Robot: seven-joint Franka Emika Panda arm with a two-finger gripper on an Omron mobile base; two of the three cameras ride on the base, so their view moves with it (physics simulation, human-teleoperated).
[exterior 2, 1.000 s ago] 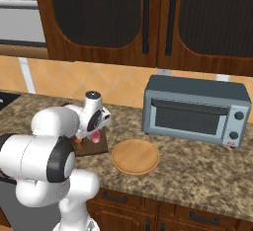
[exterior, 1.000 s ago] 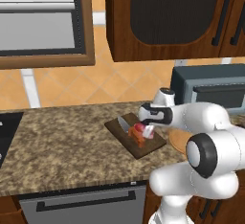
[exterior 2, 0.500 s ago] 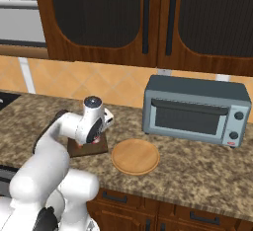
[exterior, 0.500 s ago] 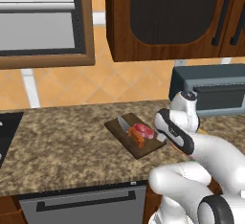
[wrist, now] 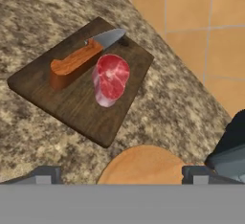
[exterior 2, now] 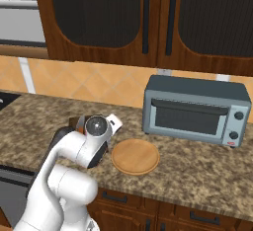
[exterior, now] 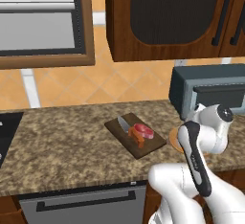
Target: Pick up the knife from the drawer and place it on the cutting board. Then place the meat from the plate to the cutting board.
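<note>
The dark cutting board (wrist: 81, 98) lies on the granite counter, also seen at an angle in the left base view as the cutting board (exterior: 136, 141). On it rests the knife (wrist: 72, 65), orange handle and grey blade, and right beside it the red-pink meat (wrist: 111, 79); both show again as the knife (exterior: 123, 124) and the meat (exterior: 142, 131). My gripper (wrist: 122, 175) hovers open and holds nothing, above the bare round plate (wrist: 143, 165), back from the board. The plate (exterior 2: 135, 156) sits just below my hand. Closed drawers show under the counter.
A grey toaster oven (exterior 2: 195, 109) stands at the back right of the counter, close behind the plate. Dark wooden wall cabinets (exterior 2: 143, 18) hang overhead. My own arm link (exterior: 194, 151) covers most of the plate in the left base view.
My hand has drawn back to the right, from over the board to above the plate. The meat stays on the board beside the knife. The fingers stand a little wider.
</note>
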